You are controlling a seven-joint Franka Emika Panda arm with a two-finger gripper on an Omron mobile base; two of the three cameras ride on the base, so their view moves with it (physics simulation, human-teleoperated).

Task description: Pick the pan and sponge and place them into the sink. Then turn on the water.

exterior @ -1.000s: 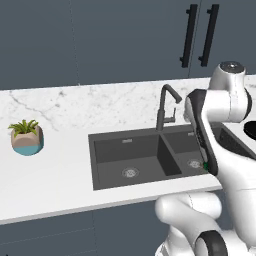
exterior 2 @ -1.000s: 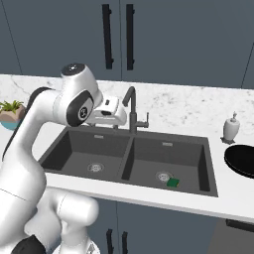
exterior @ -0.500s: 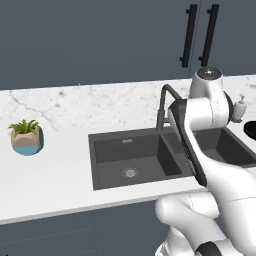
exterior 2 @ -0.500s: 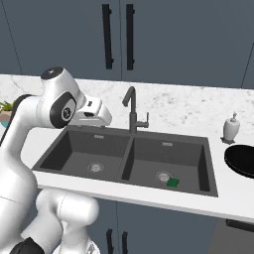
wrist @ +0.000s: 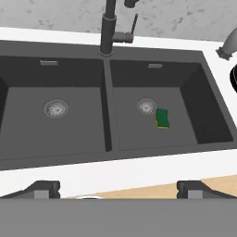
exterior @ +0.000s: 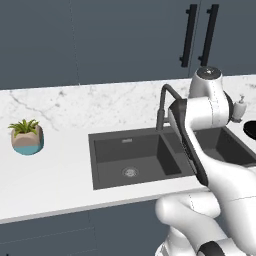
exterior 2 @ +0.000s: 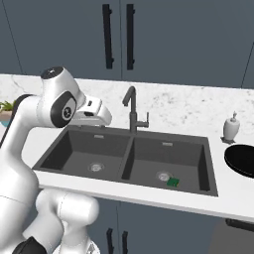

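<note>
Arm swung left, fingers (wrist: 118,189) released, sponge (wrist: 162,117) beside drain (wrist: 146,106), faucet (wrist: 112,30) behind.

- Upper cabinets (exterior 2: 163,39) in dark slate blue are seen along the back wall, with flat door fronts.
- Two long black vertical handles (exterior 2: 118,35) are mounted side by side on adjacent doors.
- A white marble backsplash (exterior: 55,170) with faint grey veining is noted, running the full width of both base views.
- Lower cabinet fronts (exterior: 50,237) in the same dark blue are seen below the counter edge.
- A strip of pale wood-toned floor (wrist: 139,190) is visible in the hand view.
- Lighting is even and diffuse; shadows are soft.
</note>
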